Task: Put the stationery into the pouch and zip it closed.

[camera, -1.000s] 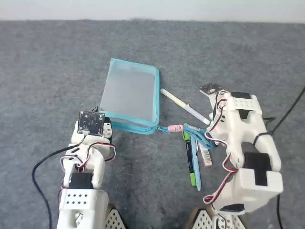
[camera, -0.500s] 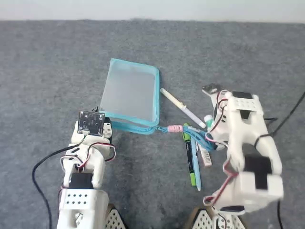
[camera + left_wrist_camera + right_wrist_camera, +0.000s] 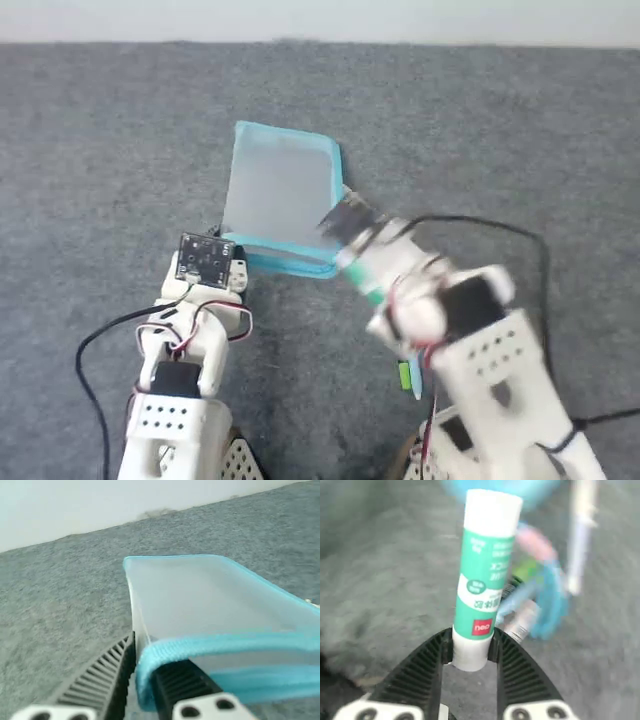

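glue stick [image 3: 487,575] held near the pouch [image 3: 280,185] mouth
my left gripper [image 3: 142,660] pinches the pouch's near zip edge, i judge to prop the mouth open; my right gripper [image 3: 472,650] clamps the glue stick's base, tip toward the pouch's corner for loading.

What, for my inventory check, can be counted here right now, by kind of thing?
Pouch: 1
Glue stick, held in the right tool: 1
White pen: 1
Green marker: 1
Blue pen: 1
Total: 5. Anything else beside them is too blurred to count.
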